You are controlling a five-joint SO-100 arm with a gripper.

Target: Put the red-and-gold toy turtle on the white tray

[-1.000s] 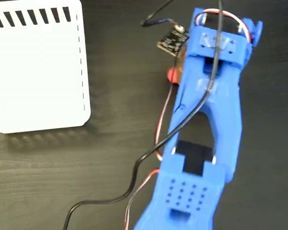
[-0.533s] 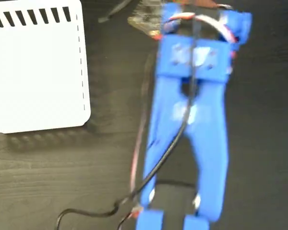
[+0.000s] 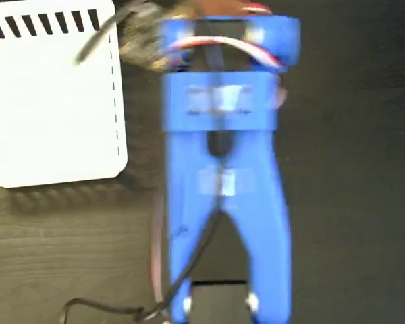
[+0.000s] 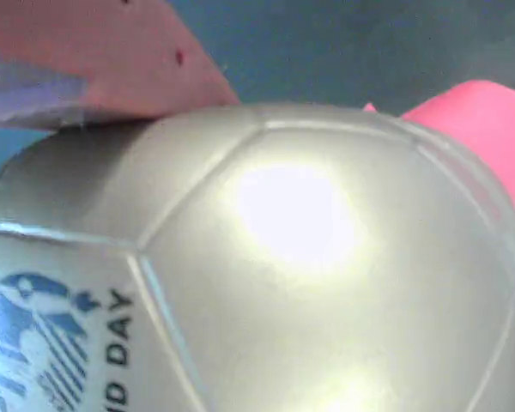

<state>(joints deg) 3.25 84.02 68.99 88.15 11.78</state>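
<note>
**Turtle in transit toward tray, grip presumed but not confirmed**

Arm (image 3: 223, 169) position first: in the fixed view the blue arm runs up the middle of the dark table (image 3: 351, 169), its upper end blurred with motion and level with the top right corner of the white tray (image 3: 54, 94). I judge this to be the carry step, with the arm's far end near that corner but not yet over the white surface.

From my station I cannot see the gripper in the fixed view; the arm's body covers it. The wrist view is filled by the red-and-gold toy turtle (image 4: 309, 257), so close that the shell takes nearly the whole picture. A coral-pink slab lies against the shell at upper left; whether that is a finger or part of the toy I cannot tell. I therefore cannot say whether the jaws are pinching the toy, though a shell this near the wrist camera suggests it is held close under the wrist.

Location: the turtle is not visible in the fixed view at all, so presumably hidden beneath the arm's upper end, beside the tray.

Orientation: the domed shell faces the wrist camera, blue printed lettering at lower left, a coral part protruding at the right edge. Its long axis cannot be settled at this range.
</note>
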